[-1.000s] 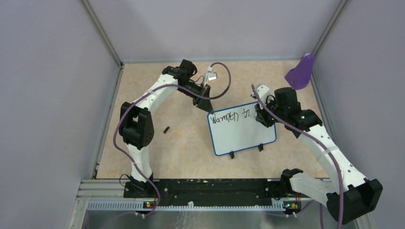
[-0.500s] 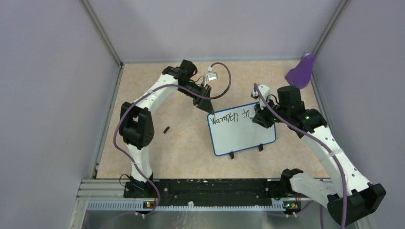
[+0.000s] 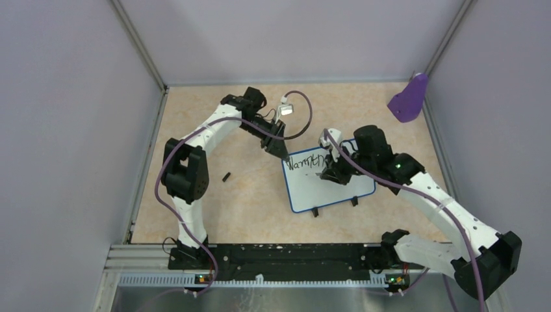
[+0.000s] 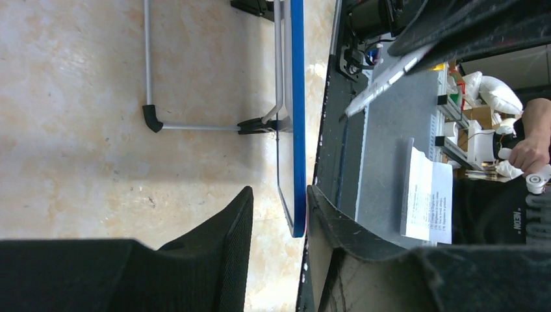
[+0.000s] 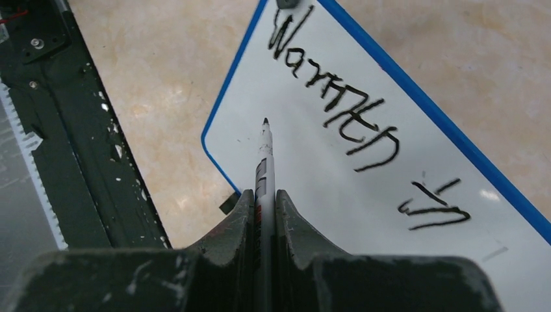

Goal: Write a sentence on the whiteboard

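The right pincer is clenched on a marker, its tip over the whiteboard beside the writing "Warmth in". The left pincer stands released, its jaws either side of the board's blue far-left corner, mid-surface.

Whiteboard: white, blue rim, propped at a slant on a wire stand, centre-right, two black feet on near edge. Sentence: black handwriting along far edge, "Warmth in".

"Warmth in" on the whiteboard

whiteboard at centre of table, scoop far right corner, small piece left
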You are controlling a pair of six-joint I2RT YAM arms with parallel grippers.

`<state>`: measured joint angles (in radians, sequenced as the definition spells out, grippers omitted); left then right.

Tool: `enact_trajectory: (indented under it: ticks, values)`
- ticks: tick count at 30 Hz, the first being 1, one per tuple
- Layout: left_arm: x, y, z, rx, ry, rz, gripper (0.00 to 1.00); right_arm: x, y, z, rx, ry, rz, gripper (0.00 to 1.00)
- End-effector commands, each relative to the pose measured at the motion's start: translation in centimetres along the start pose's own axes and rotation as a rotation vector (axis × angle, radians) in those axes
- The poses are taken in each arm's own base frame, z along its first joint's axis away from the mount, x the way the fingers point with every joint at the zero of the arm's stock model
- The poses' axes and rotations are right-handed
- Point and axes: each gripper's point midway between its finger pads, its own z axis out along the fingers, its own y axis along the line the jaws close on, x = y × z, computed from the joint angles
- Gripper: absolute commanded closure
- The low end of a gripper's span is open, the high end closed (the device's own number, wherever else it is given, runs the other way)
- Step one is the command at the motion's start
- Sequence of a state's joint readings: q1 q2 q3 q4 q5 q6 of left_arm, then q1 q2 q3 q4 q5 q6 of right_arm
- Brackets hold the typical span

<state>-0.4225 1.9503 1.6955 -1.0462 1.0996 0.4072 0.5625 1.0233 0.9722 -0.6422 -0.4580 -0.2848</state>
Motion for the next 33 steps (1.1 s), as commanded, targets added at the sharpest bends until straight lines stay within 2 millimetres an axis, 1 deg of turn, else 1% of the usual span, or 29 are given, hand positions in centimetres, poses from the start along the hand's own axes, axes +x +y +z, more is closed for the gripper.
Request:
enact_trajectory:
  ticks: [1, 4, 8, 13, 18, 22, 25, 28, 33]
  values:
    - [-0.5, -2.1, -0.5, 0.038, -0.038, 0.073, 0.62, -1.5, 1.4, 1.6, -0.044, -0.052, -0.077, 1.0]
    - [-0.3, -2.0, -0.3, 0.044, -0.039, 0.064, 0.67, -1.5, 1.3, 2.3, -0.032, -0.05, -0.101, 1.0]
    - [-0.2, -1.9, 0.0, 0.046, -0.034, 0.055, 0.78, -1.5, 1.2, 3.1, -0.017, -0.048, -0.128, 1.0]
    - [-0.1, -1.6, 0.2, 0.044, -0.03, 0.043, 0.89, -0.6, 2.0, 4.2, -0.022, -0.034, -0.163, 1.0]
    - [0.0, -1.3, 0.4, 0.041, -0.029, 0.026, 1.0, -0.9, 2.6, 4.6, -0.038, -0.04, -0.184, 1.0]
    - [0.1, -1.0, 0.5, 0.033, -0.023, 0.014, 1.0, -1.2, 3.1, 5.1, -0.048, -0.05, -0.201, 1.0]
    - [0.2, -1.1, 0.5, 0.026, -0.023, 0.007, 1.0, -1.1, 3.2, 5.5, -0.048, -0.041, -0.219, 1.0]
    - [0.2, -1.0, 0.4, 0.014, -0.024, 0.003, 1.0, -1.1, 3.3, 5.5, -0.046, -0.048, -0.233, 1.0]
    - [0.4, -0.6, 0.6, 0.002, -0.021, -0.018, 1.0, -0.8, 4.0, 5.1, -0.081, -0.055, -0.252, 1.0]
